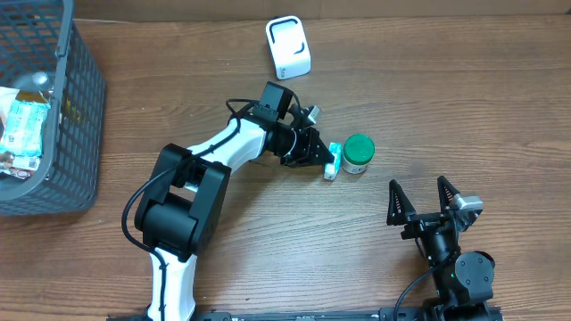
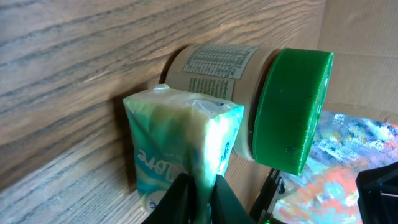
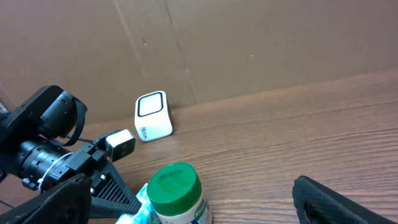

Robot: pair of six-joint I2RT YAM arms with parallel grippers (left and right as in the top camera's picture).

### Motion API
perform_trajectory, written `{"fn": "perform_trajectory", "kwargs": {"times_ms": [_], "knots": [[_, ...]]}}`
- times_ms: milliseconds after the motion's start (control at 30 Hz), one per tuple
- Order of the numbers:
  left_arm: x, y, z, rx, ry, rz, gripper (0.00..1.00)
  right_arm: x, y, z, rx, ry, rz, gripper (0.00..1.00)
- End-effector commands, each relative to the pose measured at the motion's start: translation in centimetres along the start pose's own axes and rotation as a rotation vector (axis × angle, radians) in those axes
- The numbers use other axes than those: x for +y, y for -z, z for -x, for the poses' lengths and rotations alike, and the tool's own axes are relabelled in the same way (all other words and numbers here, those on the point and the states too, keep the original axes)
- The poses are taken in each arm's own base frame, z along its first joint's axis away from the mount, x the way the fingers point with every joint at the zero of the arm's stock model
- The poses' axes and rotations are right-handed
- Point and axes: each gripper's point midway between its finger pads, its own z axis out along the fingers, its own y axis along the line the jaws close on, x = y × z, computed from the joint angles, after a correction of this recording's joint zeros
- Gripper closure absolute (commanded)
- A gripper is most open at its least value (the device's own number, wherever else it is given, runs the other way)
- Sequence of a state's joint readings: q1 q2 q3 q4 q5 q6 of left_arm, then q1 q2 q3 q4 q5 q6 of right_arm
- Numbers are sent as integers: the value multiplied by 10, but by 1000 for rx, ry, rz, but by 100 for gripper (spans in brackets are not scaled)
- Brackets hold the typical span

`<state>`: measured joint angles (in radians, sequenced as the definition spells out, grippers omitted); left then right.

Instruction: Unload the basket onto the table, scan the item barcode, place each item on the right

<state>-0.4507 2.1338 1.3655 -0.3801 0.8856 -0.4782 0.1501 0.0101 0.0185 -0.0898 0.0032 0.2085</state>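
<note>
Left tool (image 1: pixel 323 162) pinching the packet (image 1: pixel 333 161) beside the green-lidded jar (image 1: pixel 358 153), mid-table
Nearest the front edge, the right tool (image 1: pixel 417 185) stands spread wide with nothing between its fingers and open wood on every side. Further in, the left tool is closed almost to nothing on the near end of the teal-and-white packet, which lies on the table (image 1: pixel 464 89) against the side of the upright jar. Free wood runs on to the white scanner (image 1: pixel 288 47) by the far edge, and the plastic basket (image 1: pixel 80 116) fills the far left corner
</note>
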Motion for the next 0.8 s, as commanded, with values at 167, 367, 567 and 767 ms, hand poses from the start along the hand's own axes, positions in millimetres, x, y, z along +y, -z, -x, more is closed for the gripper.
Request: {"fn": "perform_trajectory", "kwargs": {"times_ms": [167, 367, 567, 767], "knots": [[-9, 4, 0, -11, 3, -2, 79, -1, 0, -2, -2, 7, 0, 0], [-10, 4, -1, -9, 1, -3, 68, -1, 0, -2, -2, 7, 0, 0], [-11, 5, 0, -11, -10, -8, 52, -1, 0, -2, -2, 7, 0, 0], [-21, 12, 6, -29, -43, -11, 42, -1, 0, -2, -2, 7, 0, 0]]}}
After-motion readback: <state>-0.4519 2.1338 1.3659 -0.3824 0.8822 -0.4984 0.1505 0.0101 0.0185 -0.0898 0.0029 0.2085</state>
